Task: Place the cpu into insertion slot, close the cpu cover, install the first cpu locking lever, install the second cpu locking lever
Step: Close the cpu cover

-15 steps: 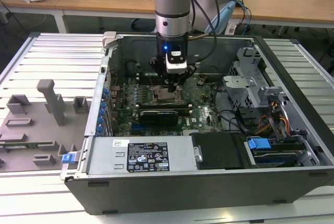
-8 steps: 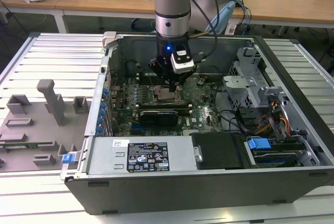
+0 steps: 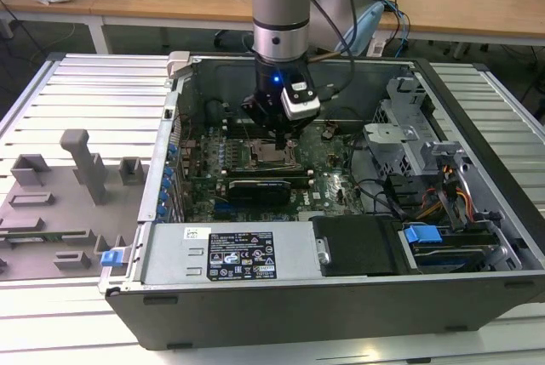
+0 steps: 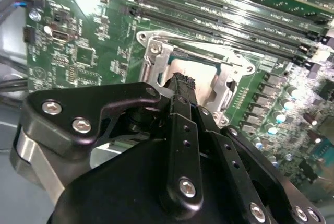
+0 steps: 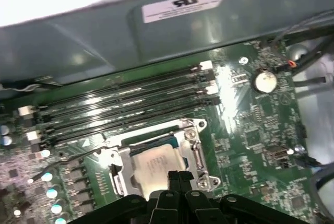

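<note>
Jaws clenched empty, tips at the edge of the cover point(image 5: 195, 150) over the seated cpu point(image 5: 156, 164), mid-frame in the exterior view; best pressed straight down, evenly, without skewing.

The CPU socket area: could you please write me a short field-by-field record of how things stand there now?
cpu: seated flat in the insertion slot, silver top showing
cpu cover: lying down around the cpu, framing it
tool: shut, its tip at the cpu's edge; whether it touches cannot be told
motherboard: green, inside the open computer case
</note>
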